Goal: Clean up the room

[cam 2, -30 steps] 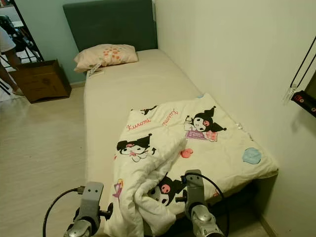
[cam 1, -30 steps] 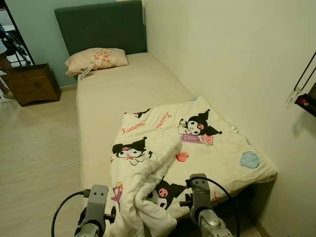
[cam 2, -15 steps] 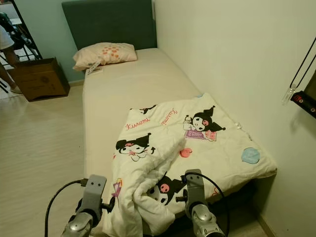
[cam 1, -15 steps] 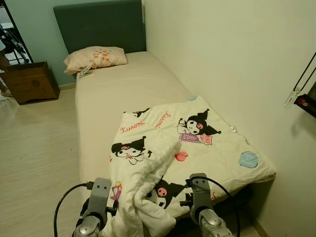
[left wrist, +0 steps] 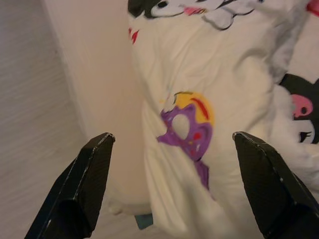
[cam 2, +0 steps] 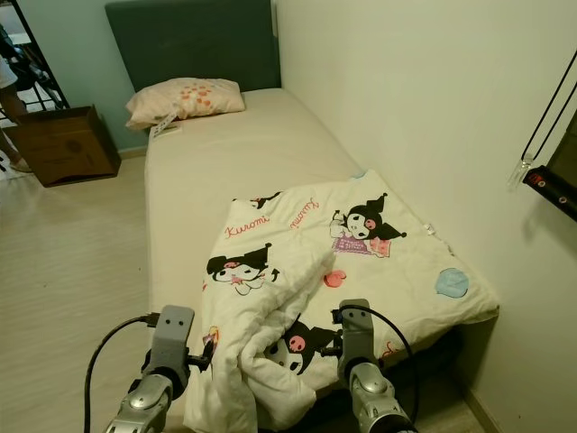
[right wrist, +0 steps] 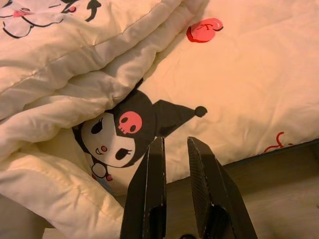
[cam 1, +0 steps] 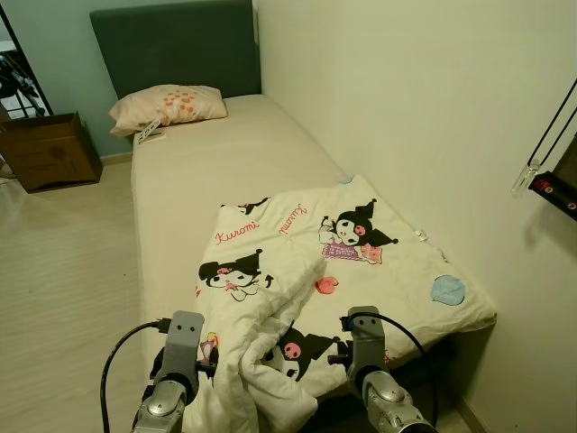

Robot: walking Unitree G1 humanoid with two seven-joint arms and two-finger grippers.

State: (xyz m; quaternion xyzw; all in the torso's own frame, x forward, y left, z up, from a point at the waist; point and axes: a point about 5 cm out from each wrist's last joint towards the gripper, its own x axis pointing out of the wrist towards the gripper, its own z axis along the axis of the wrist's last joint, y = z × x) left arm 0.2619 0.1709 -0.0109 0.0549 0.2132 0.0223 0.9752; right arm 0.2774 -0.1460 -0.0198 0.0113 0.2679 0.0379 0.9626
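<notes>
Compared with a second ago, the camera has shifted a little, and the left arm is sitting closer against the hanging fold of the blanket (cam 1: 361, 262). On the left, a brown box (cam 1: 45, 158) is standing on the floor beside the bed (cam 1: 207, 162), with a pillow (cam 1: 169, 106) lying at the headboard end. The left gripper (left wrist: 174, 164) is hovering with its fingers (left wrist: 82, 184) spread wide over the bunched blanket edge drooping off the bed's foot. The cartoon-printed blanket is lying crumpled across the lower half of the mattress. On the right, the right gripper (right wrist: 176, 174) is pointing at the blanket's printed face, fingers nearly together and gripping nothing.
</notes>
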